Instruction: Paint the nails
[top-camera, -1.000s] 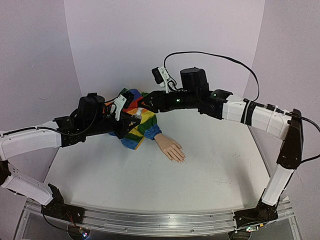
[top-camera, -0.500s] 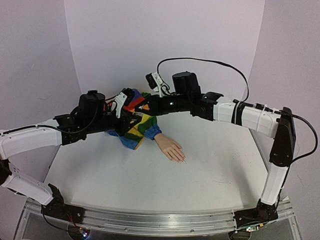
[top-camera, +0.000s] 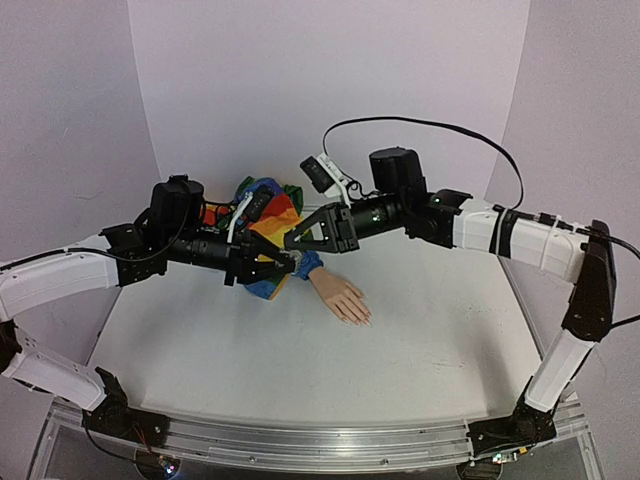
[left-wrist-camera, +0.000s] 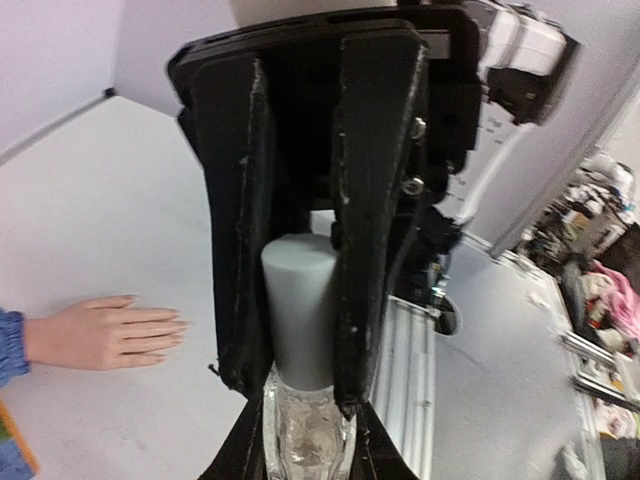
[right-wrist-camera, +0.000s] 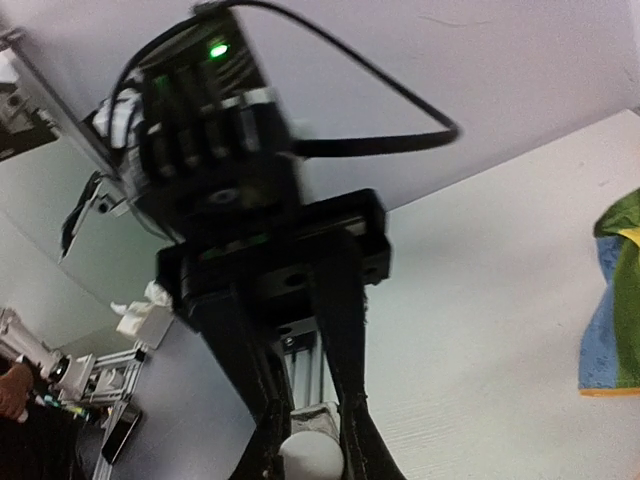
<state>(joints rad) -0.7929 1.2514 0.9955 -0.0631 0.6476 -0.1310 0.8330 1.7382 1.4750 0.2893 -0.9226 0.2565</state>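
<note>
Matt black right tool (left-wrist-camera: 292, 388); glossy clear bottle (left-wrist-camera: 308, 435); matt cap (left-wrist-camera: 300, 300).

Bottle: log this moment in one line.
left gripper: holding bottle | right gripper: clamped on cap | cap: on bottle | mannequin hand: flat on table | nails: untouched

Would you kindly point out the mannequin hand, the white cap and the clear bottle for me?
mannequin hand (top-camera: 342, 298), top external view, back of the hand.
white cap (left-wrist-camera: 300, 310), left wrist view, side of the cap.
clear bottle (left-wrist-camera: 308, 435), left wrist view, glass body below the cap.
</note>
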